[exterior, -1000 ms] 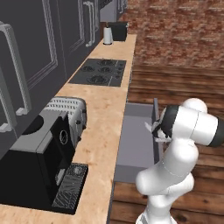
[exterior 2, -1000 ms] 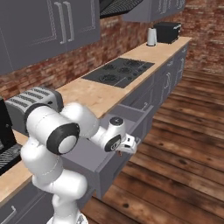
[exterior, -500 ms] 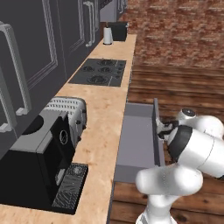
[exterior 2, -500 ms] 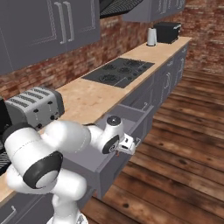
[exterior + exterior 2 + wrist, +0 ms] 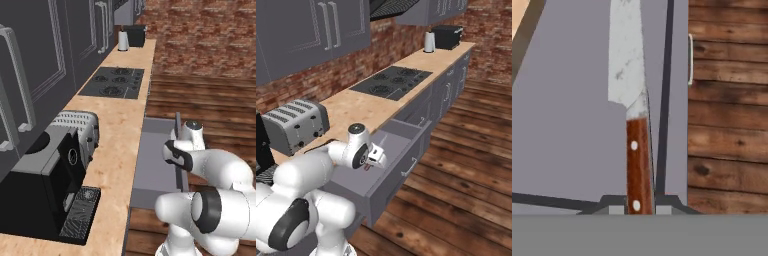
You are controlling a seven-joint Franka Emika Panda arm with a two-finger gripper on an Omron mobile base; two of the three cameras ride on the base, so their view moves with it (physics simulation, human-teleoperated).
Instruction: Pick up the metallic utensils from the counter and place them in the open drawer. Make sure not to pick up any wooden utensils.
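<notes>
A small knife [image 5: 634,125] with a silver blade and a brown riveted handle points away from me over the grey floor of the open drawer [image 5: 567,125]. My gripper [image 5: 639,202] is shut on the end of its handle, one fingertip on each side. From the right base camera, the gripper [image 5: 373,159] hangs low inside the drawer [image 5: 401,145], close to its front wall, with a bit of the red-brown knife [image 5: 367,167] under it. My forearm crosses the drawer [image 5: 155,165] in the left base view. The wooden utensils are out of view.
The long worktop [image 5: 120,130] behind the drawer carries a black cooktop [image 5: 114,82], a toaster [image 5: 75,127] and a black coffee machine [image 5: 50,190]. The drawer's front wall [image 5: 406,170] with its bar handle stands out over the wooden floor [image 5: 466,190].
My arm has folded down from an upright stance to a low crouch. The hand with the knife has drawn a little further in over the drawer.
</notes>
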